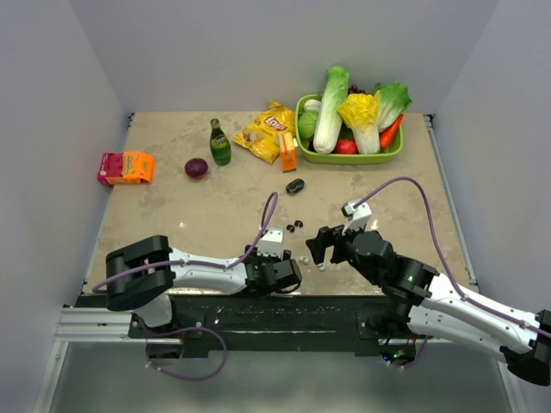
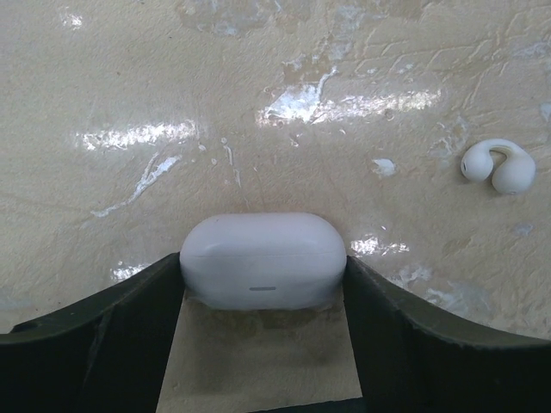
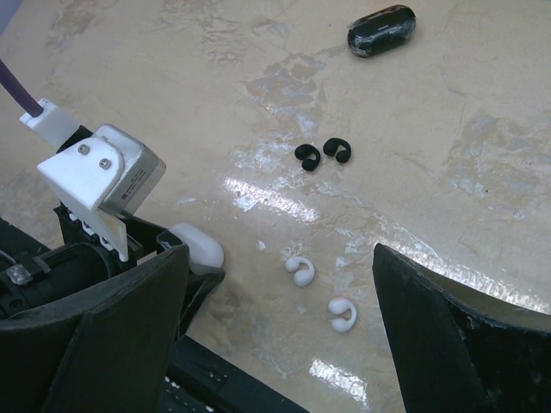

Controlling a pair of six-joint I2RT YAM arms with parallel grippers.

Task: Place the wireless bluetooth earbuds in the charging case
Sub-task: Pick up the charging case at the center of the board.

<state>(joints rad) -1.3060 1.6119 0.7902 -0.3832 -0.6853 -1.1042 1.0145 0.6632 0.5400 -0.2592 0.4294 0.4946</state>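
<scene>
Earbuds (image 3: 301, 270) lie loose on the counter (image 2: 129, 86): the white pair (image 3: 342, 315) just beside the white charging case (image 2: 263, 258), the black pair (image 3: 307, 156) a little farther from it. The case rests lid up on the counter, gripped by the left end effector (image 2: 263, 288), one finger touching each end. Near the case, the right end effector (image 3: 277, 258) hangs spread wide and empty. A black case (image 3: 381, 30) lies well apart from the white one.
</scene>
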